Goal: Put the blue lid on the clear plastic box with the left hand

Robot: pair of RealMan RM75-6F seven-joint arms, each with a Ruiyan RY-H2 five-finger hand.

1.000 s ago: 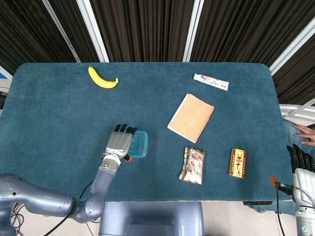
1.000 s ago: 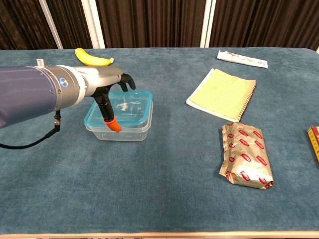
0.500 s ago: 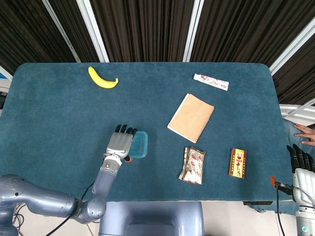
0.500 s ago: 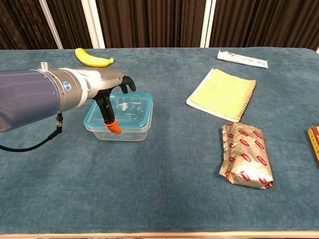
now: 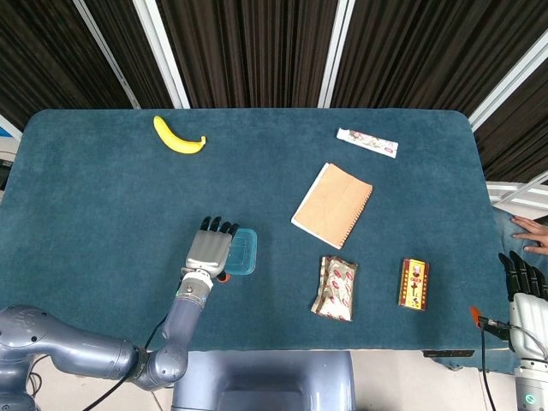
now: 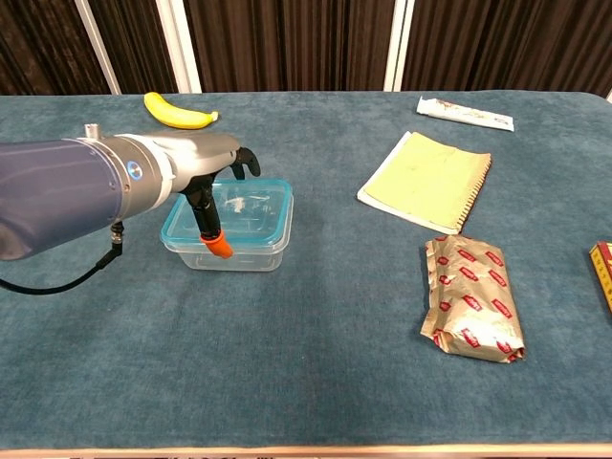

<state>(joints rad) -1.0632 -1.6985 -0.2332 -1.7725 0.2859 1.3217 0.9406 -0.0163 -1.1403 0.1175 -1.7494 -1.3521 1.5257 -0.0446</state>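
One step left, by my read: seating. Blue lid already atop clear plastic box, bench seven o'clock. Left hand over lid's near-left corner, grasp unclear. Right hand idle, four o'clock edge.

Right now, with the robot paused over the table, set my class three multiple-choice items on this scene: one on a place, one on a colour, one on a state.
1. Where does the banana lie?
A. far left of the table
B. beside the notebook
C. in the box

2. What colour is the lid on the clear plastic box?
A. red
B. blue
C. yellow

3. How does the lid sit?
A. on the box, under the left hand
B. flat on the cloth
C. leaning against the foil packet

Key: 1 A, it lies near the far left corner. 2 B, its rim shows blue. 3 A, the chest view shows it topping the box.
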